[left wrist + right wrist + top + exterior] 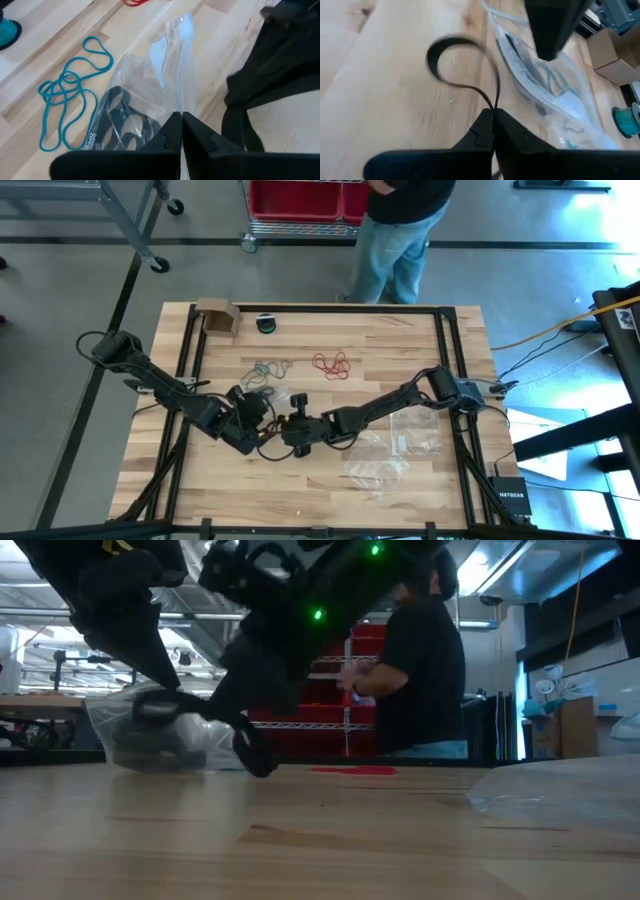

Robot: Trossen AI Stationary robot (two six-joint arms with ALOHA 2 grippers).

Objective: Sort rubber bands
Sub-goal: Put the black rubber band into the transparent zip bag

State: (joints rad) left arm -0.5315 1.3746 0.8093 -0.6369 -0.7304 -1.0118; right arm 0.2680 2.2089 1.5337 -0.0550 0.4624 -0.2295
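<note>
1. Right gripper (493, 117) pinches a black rubber band (460, 60) above mid-table.
2. Left gripper (181, 125) clamps the clear bag (155, 65) holding black bands (120, 120).
3. Teal bands (70, 95) and red bands (332, 364) lie beyond.

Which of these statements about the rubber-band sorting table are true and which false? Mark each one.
1. The right gripper pinches a black rubber band. True.
2. The left gripper is wide open. False: it is shut on a clear zip bag.
3. Teal rubber bands lie loose on the table. True.
4. The red rubber bands are inside a bag. False: they lie bare on the wood.
</note>
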